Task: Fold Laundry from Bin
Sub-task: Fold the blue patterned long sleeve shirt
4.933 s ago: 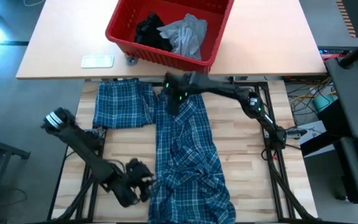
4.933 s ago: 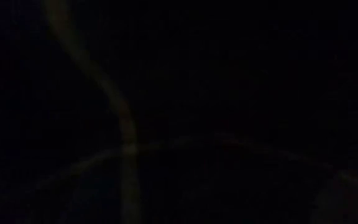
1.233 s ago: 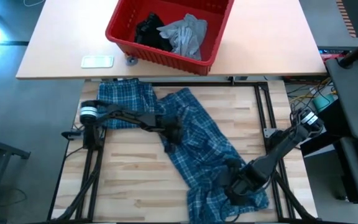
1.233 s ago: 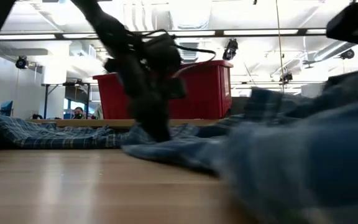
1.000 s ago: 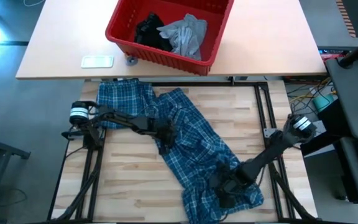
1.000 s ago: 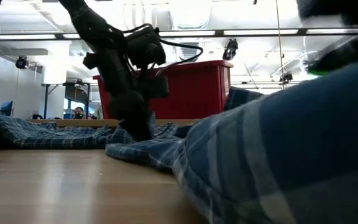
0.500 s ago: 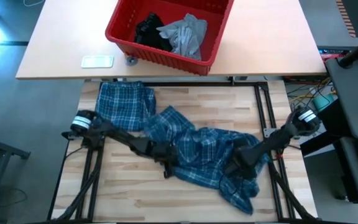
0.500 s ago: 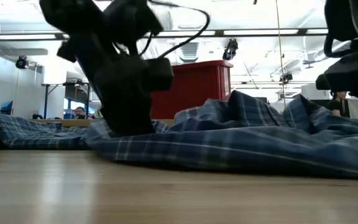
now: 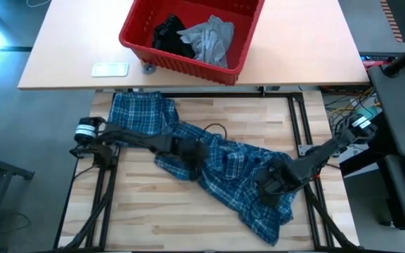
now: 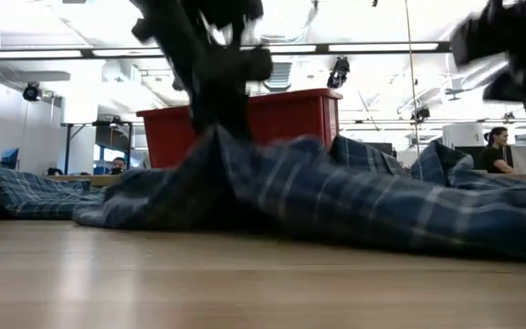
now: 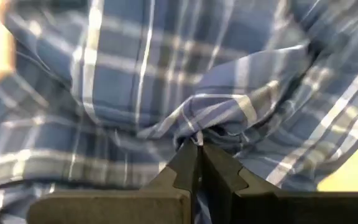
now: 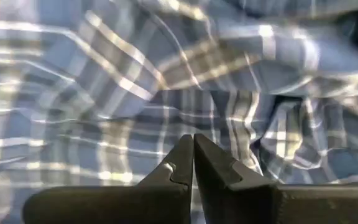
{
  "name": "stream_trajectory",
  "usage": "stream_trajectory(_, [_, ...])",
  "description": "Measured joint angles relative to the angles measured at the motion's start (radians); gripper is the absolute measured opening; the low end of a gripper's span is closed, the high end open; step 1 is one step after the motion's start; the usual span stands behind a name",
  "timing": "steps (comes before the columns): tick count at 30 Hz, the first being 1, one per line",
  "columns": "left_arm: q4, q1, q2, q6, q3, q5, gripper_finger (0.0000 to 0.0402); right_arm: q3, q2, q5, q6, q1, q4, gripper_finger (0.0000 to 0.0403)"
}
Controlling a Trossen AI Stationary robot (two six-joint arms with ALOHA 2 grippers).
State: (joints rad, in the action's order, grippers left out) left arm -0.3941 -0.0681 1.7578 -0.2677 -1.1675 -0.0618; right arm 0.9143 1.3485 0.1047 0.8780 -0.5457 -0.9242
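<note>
Left gripper (image 9: 194, 151) pinches plaid shirt (image 9: 223, 165), lifting a peak; right gripper (image 9: 267, 184) clamped on its other end.

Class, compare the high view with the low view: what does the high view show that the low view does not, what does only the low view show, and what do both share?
Only the high view shows the contents of the red bin: a grey T-shirt and a black garment, plus a pale flat object beside the bin. Only the low view shows the room behind, with ceiling lights and a seated person. Both show the plaid shirt spread on the table, with the left gripper pinching it up into a peak.
</note>
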Motion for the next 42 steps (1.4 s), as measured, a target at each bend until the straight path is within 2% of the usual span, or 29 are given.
stream_trajectory(2, [-0.033,0.031,0.022,0.060,0.000,0.059,0.0003,-0.038,0.029,-0.007,0.065,-0.009,0.012,0.0009])
stream_trajectory(5, [-0.154,0.034,0.024,0.136,-0.042,0.140,0.0001,-0.092,0.082,-0.082,0.112,-0.043,0.090,0.0009])
stream_trajectory(8, [-0.210,0.016,0.022,0.171,-0.052,0.156,0.0003,-0.129,0.136,-0.140,0.135,-0.085,0.165,0.0009])
stream_trajectory(11, [-0.202,0.011,0.024,0.149,-0.062,0.229,0.0028,-0.125,0.174,-0.159,0.156,-0.114,0.179,0.0009])
stream_trajectory(14, [-0.194,0.011,0.022,0.108,-0.071,0.280,0.0075,-0.110,0.190,-0.174,0.158,-0.129,0.179,0.0009])
stream_trajectory(16, [-0.269,0.010,0.008,0.130,-0.093,0.276,0.0115,-0.101,0.192,-0.172,0.156,-0.130,0.175,0.0009])
stream_trajectory(18, [-0.322,0.013,-0.022,0.192,-0.117,0.199,0.0156,-0.098,0.185,-0.166,0.155,-0.132,0.180,0.0009])
stream_trajectory(20, [-0.302,0.037,-0.038,0.268,-0.118,0.077,0.0193,-0.098,0.183,-0.162,0.145,-0.132,0.184,0.0009])
stream_trajectory(22, [-0.211,0.100,-0.017,0.311,-0.091,0.047,0.0218,-0.099,0.183,-0.159,0.134,-0.132,0.180,0.0009])
stream_trajectory(26, [-0.065,0.212,0.087,0.245,0.000,0.041,0.0221,-0.101,0.188,-0.165,0.146,-0.133,0.145,0.0009])
stream_trajectory(30, [-0.070,0.202,0.157,0.207,0.053,0.084,0.0192,-0.109,0.175,-0.167,0.143,-0.132,0.066,0.0009])
stream_trajectory(35, [-0.135,0.032,0.119,0.032,0.103,0.124,0.0174,-0.121,0.162,-0.142,0.078,-0.107,-0.077,0.0009])
stream_trajectory(42, [-0.310,-0.250,0.031,-0.566,0.109,0.128,0.0184,-0.120,0.135,-0.014,-0.140,0.028,-0.081,0.0009])
